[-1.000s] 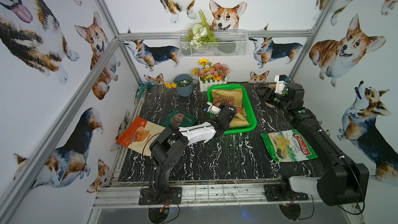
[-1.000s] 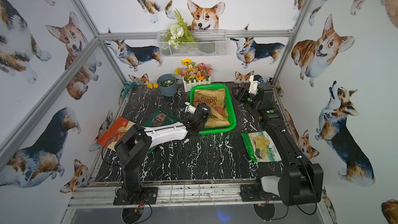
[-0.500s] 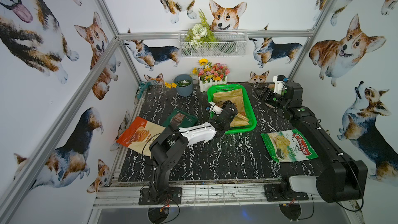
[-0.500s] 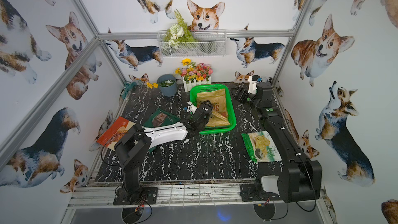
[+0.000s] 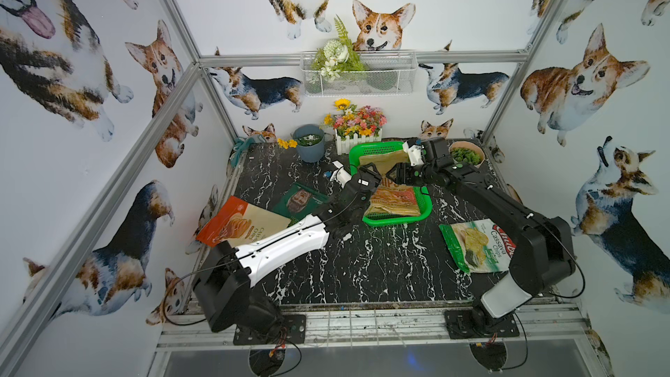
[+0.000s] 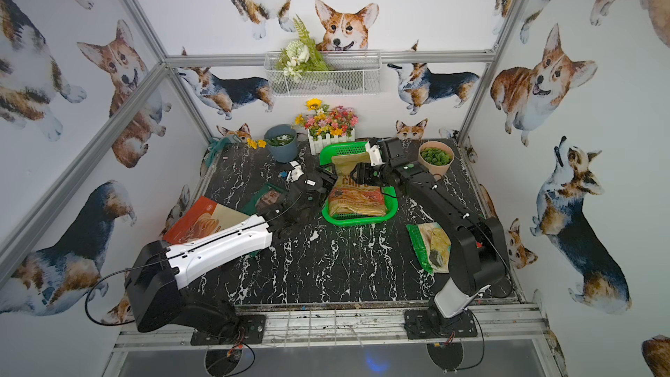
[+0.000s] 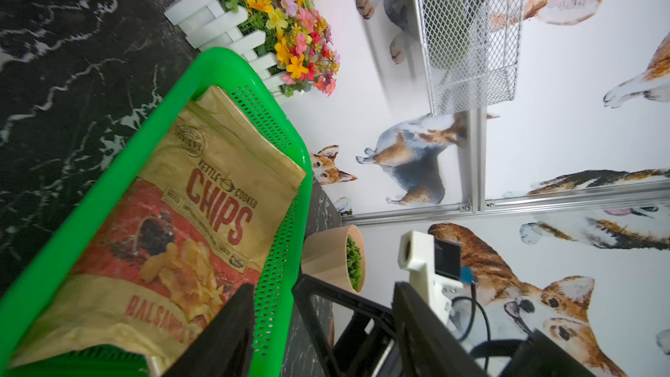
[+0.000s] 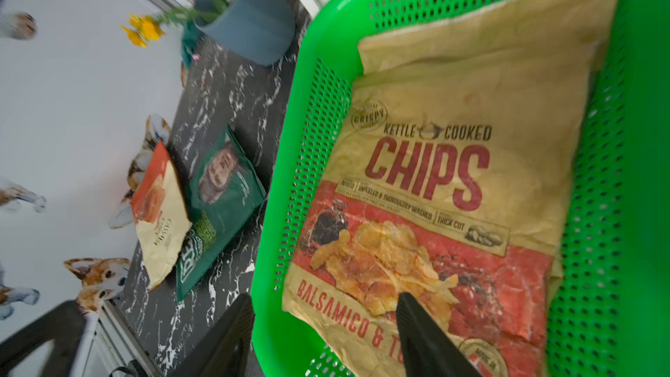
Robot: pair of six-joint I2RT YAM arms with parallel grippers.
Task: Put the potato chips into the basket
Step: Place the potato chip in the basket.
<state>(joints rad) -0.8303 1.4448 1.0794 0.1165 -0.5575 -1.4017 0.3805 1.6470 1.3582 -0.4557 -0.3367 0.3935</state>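
1. Two robot arms meet over the green basket (image 5: 398, 220) at the back of a black marble table (image 5: 362, 270), with the job of packing away the potato chips partly done
2. Two of the five bags are in. The top tan bag (image 5: 393, 199), lettered "CHIPS", lies face up inside the basket, and the lower tan bag (image 5: 380, 158) lies under it, its far end poking out toward the basket's back wall
3. The left gripper (image 5: 372, 172) hangs at the basket's left side, fingers spread, with nothing gripped between them in its wrist view
4. The right gripper (image 5: 393, 175) hovers over the same bag from the opposite side, fingers also parted. One fingertip sits above the printed picture on the bag and the other is outside the basket's wall, and no view shows it holding anything
5. Three bags are left on the table. The orange-and-cream bag (image 5: 239, 226) lies at the left edge, touching the dark green bag (image 5: 301, 199), which the left arm partly hides in both top views. The green-and-white bag (image 5: 475, 244) lies on the right, well apart from the basket and near the right arm
6. By this reckoning the task is a little under halfway. Both grippers look free for the next pick, the left arm nearest the pair on its side, the right nearest the green-and-white bag
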